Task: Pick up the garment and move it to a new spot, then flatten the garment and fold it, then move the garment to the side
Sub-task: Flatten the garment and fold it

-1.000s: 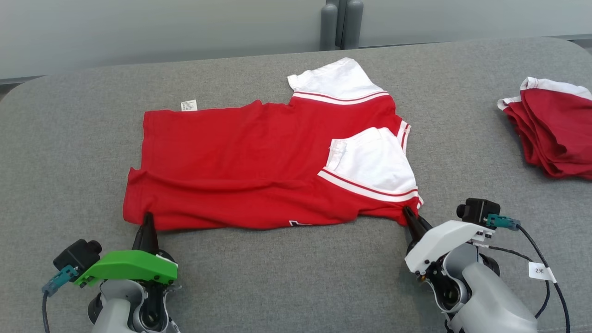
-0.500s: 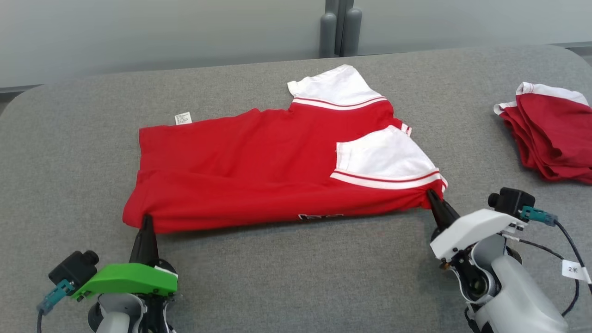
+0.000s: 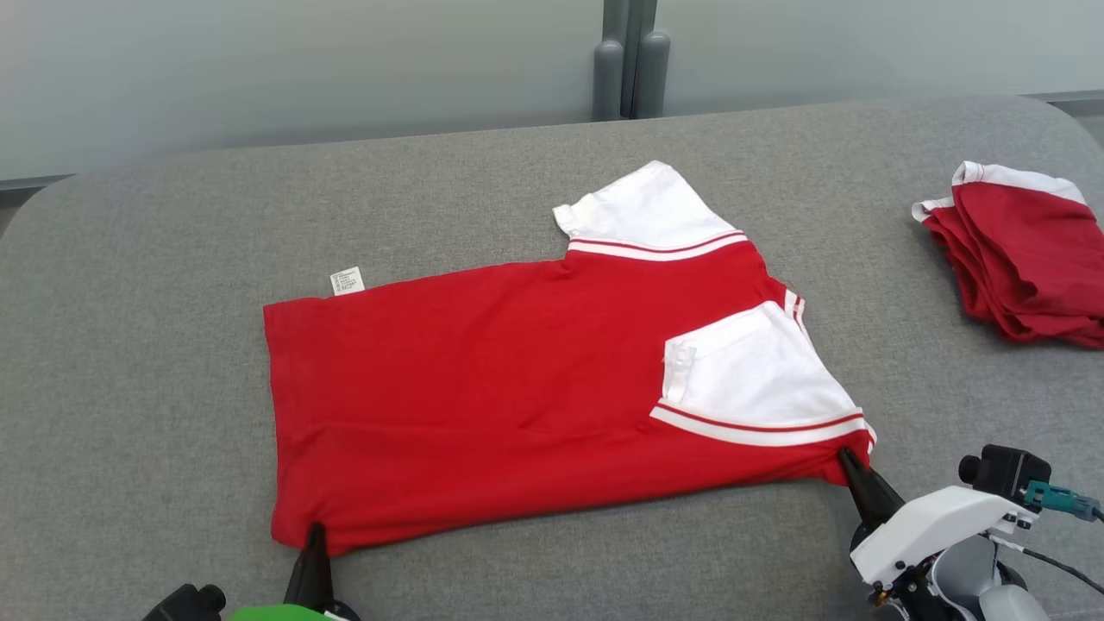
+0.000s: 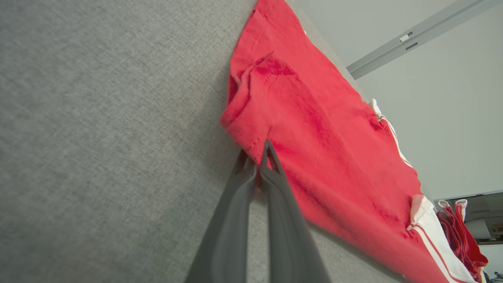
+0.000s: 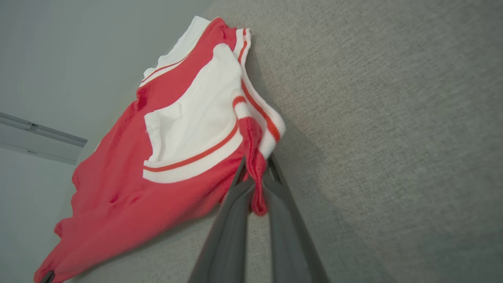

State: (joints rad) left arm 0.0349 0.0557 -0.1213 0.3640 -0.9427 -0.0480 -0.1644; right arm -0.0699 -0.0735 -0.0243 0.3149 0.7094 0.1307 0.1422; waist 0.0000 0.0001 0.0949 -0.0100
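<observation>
Between left fingers (image 3: 312, 571) and right fingers (image 3: 867, 496), the garment (image 3: 517, 388) lies pinched.

Green-cased left hand (image 3: 316, 530); white-cased right hand (image 3: 845, 455) with black camera (image 3: 1005, 470) and teal plug (image 3: 1057, 498).

- The shirt (image 3: 483, 405) is lying across the middle of the head view, covering the table (image 3: 155, 362) there.
- A pile of folded clothes (image 3: 1026, 259) is blocking the upper right; an open grey lane is running between it and the shirt.
- Bare table is lying open at left, along the top, and at bottom between the left gripper (image 3: 314, 533) and the right gripper (image 3: 845, 457).
</observation>
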